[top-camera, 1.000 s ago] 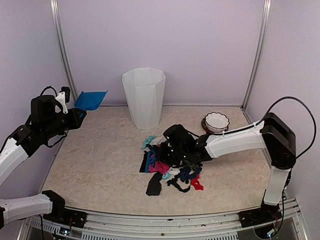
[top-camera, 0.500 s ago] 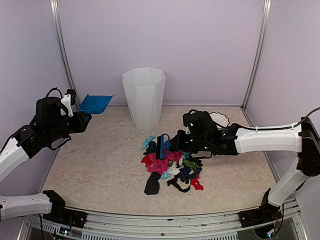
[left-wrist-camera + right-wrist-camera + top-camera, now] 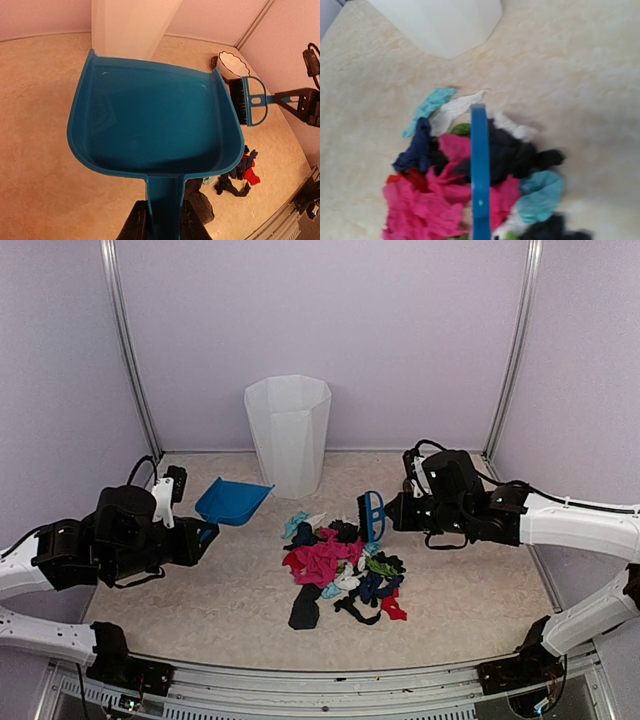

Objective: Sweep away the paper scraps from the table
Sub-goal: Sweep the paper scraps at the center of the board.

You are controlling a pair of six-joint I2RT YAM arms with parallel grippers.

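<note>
The left gripper (image 3: 165, 226) is almost closed, its fingers (image 3: 136, 226) pinching the thin handle of the dustpan (image 3: 150, 125) from either side. That holds the pan straight out ahead of the jaws, open lip leading, clear above the table (image 3: 180, 590). It looks like a catcher held ready rather than set down. The right gripper (image 3: 398, 512) is fully closed on the handle of the brush (image 3: 371, 515), which juts out in front of it. The dark bristles are turned toward the pan, so a stroke away from these jaws should drive litter that way. The scraps (image 3: 340, 570) lie in one loose heap on the table between the two grippers, just below and ahead of the right jaws and farther ahead of the left ones, off to the right of the pan's lip. The brush hangs over the heap's far-right edge, though whether the bristles touch anything cannot be told from these angles. Beyond the heap stands the bin (image 3: 288, 435), upright and open, probably where the pan gets tipped. A bowl (image 3: 231, 61) sits past the brush, out of the sweep's way.
</note>
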